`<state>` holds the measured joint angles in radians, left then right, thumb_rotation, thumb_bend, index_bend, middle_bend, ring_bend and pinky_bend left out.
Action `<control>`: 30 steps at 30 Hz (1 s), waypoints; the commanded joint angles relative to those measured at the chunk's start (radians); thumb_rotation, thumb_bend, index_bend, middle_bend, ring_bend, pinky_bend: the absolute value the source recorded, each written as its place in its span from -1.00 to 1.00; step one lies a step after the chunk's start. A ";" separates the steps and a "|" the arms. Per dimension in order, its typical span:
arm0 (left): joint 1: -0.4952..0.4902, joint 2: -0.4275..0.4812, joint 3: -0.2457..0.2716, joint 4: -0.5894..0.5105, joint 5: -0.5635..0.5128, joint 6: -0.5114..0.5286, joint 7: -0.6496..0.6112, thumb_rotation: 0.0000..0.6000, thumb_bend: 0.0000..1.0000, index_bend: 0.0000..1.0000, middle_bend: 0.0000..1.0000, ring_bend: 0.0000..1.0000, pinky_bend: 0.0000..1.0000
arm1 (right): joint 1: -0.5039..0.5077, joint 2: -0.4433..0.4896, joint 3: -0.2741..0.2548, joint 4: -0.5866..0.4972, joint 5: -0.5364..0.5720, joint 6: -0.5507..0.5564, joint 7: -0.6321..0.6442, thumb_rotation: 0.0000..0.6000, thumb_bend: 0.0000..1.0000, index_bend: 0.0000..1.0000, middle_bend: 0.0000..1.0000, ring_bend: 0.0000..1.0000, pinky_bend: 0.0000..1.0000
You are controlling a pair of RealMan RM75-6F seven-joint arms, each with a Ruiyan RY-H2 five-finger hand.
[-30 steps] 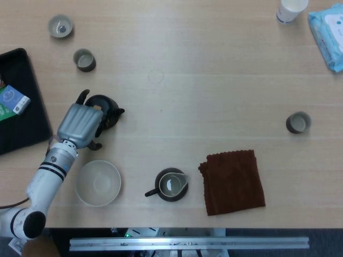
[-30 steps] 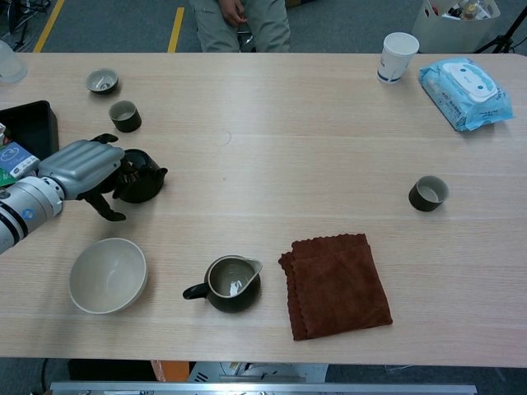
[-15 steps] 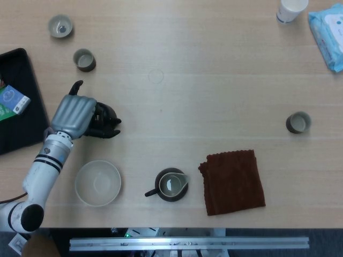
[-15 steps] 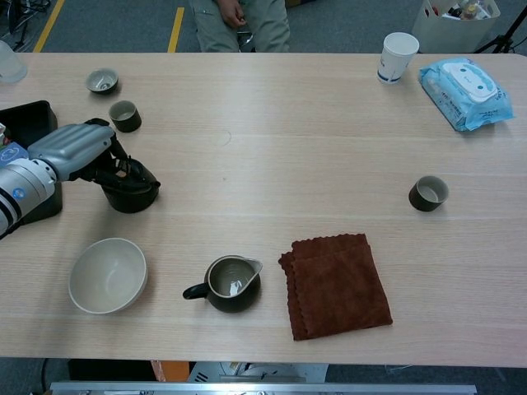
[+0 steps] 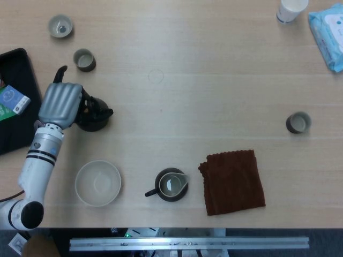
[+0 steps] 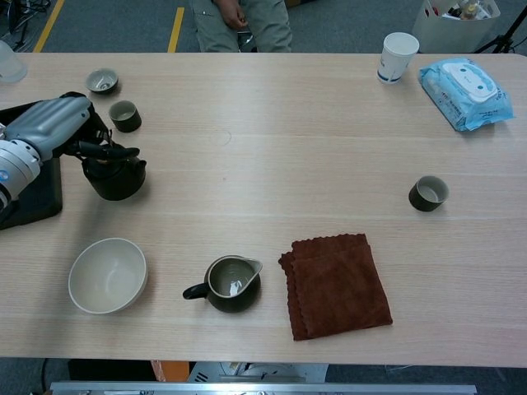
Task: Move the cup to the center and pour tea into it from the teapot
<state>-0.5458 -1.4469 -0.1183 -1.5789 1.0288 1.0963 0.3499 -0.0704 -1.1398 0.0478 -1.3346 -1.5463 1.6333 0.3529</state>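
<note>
The teapot (image 5: 92, 114) is dark, squat and round, its short spout pointing toward 3 o'clock; it is held over the table's (image 5: 214, 91) left side, just right of the black tray (image 5: 16, 101). The left hand (image 5: 60, 103) covers its left half, fingers curled around the handle and gripping it. The cup (image 5: 298, 122) to be moved is a small dark one with a pale inside, standing alone at the far right, at about 3 o'clock from the table's centre, well apart from the teapot.

Compared with a second ago, the hand and teapot have shifted toward 10 o'clock, nearer the tray and the small dark cup (image 5: 84, 60) above them, and the teapot no longer leans.

The chest view shows the teapot's (image 6: 114, 177) full side, its base a little above the table, and the left hand's (image 6: 51, 127) fingers (image 6: 111, 151) reaching over its top; the head view hides that base. The right hand appears in neither view.
</note>
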 commanded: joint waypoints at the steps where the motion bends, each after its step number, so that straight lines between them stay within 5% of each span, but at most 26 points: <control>1: 0.013 -0.015 -0.020 0.005 0.008 0.058 0.013 -0.26 -0.84 1.00 1.00 0.85 -0.85 | -0.001 0.001 -0.001 -0.003 -0.002 0.003 -0.002 1.00 -0.83 -0.31 -0.35 -0.52 -0.36; 7: 0.032 -0.062 -0.065 0.027 0.029 0.171 0.021 -0.18 -0.84 1.00 1.00 0.90 -0.75 | -0.001 0.003 -0.003 -0.010 -0.009 0.006 -0.006 1.00 -0.83 -0.30 -0.35 -0.52 -0.36; 20: 0.046 -0.089 -0.081 0.057 0.088 0.250 0.052 0.67 -0.64 1.00 1.00 0.92 -0.70 | 0.007 0.008 -0.014 -0.022 -0.033 0.004 -0.024 1.00 -0.83 -0.30 -0.35 -0.52 -0.36; 30: 0.060 -0.090 -0.088 0.070 0.115 0.263 0.032 0.68 -0.43 1.00 1.00 0.93 -0.69 | 0.016 0.010 -0.023 -0.032 -0.048 -0.006 -0.043 1.00 -0.83 -0.31 -0.35 -0.52 -0.36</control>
<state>-0.4876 -1.5374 -0.2062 -1.5108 1.1401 1.3572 0.3847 -0.0549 -1.1304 0.0254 -1.3658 -1.5940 1.6276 0.3103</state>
